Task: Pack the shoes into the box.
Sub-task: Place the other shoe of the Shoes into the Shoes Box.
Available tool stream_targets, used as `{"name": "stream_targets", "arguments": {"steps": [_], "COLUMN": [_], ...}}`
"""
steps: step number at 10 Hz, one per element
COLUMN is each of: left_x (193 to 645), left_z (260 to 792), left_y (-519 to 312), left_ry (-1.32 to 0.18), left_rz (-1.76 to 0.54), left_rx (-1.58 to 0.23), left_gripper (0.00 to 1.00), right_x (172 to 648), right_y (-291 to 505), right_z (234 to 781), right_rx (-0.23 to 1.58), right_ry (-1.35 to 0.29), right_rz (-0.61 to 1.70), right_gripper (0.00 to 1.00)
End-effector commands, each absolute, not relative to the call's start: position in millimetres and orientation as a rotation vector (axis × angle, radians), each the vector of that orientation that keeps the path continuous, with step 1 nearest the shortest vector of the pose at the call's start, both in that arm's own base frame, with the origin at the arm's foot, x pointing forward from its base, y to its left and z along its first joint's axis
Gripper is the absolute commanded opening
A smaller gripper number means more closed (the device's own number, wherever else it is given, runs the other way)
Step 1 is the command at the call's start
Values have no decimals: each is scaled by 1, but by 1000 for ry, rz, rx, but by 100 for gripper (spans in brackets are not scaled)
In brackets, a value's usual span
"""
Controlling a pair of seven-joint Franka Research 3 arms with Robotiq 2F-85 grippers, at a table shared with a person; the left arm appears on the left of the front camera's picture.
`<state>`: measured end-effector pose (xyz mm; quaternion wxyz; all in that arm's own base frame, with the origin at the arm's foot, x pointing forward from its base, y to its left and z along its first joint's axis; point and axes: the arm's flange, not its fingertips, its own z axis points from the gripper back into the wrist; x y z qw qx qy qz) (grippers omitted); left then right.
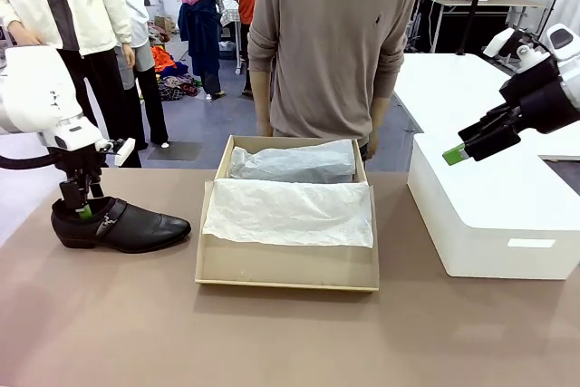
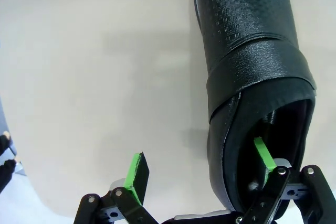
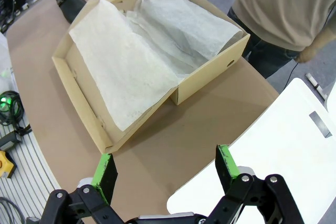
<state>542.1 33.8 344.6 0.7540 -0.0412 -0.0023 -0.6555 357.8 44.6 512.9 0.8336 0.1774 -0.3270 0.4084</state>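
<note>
Shoe: one black glossy shoe (image 1: 122, 224) stands on the table (image 1: 272, 342), well to the left of the box (image 1: 288, 274), with its toe towards the box.
Left gripper: my left gripper (image 1: 82, 206) has its jaws spread wide astride the heel collar. One green pad (image 2: 261, 153) is inside the opening and the other is outside on the table side. Nothing is clamped yet.
Right gripper: my right gripper (image 1: 460, 146) is spread wide and carrying nothing. It hangs in the air to the right of the box, over the white box (image 1: 489, 224).
Box: it lies open, with tissue paper (image 1: 290, 210) draped across the near part and a wrapped bundle at the far end. I cannot tell what the bundle holds.
Handling: I judge the shoe to be moderately light, with a stiff sole and heel. The polished upper looks slick, and the toe will likely droop.
Where to hold: pinching the heel collar wall looks the firmest grip. The strap looks too soft to hold by.
Writing: I can read none. The white box has a pale blank tag on its front.
</note>
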Motion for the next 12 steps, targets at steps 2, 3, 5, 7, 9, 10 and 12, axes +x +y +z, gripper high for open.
{"name": "stream_targets", "arguments": {"steps": [2,3,5,7,9,10,12], "left_x": [545,544,544,544,544,544,543], "left_z": [338,336,335,336,336,337,338], "left_y": [34,33,32,32,33,33,33], "left_ry": [-26,-27,-19,-3,4,5,6], "left_rz": [-1462,-1473,-1489,-1486,-1487,-1488,-1489], "left_rx": [-146,-155,-180,-182,-180,-180,-174], "left_gripper": [100,100,92,52,12,0,0], "right_x": [361,361,361,361,361,361,361], "right_y": [42,42,42,42,42,42,42], "right_z": [512,512,512,512,512,512,512], "right_rx": [394,394,394,394,394,394,394], "right_ry": [-714,-714,-714,-714,-714,-714,-714], "right_rz": [887,887,887,887,887,887,887], "right_gripper": [100,100,100,100,100,100,100]}}
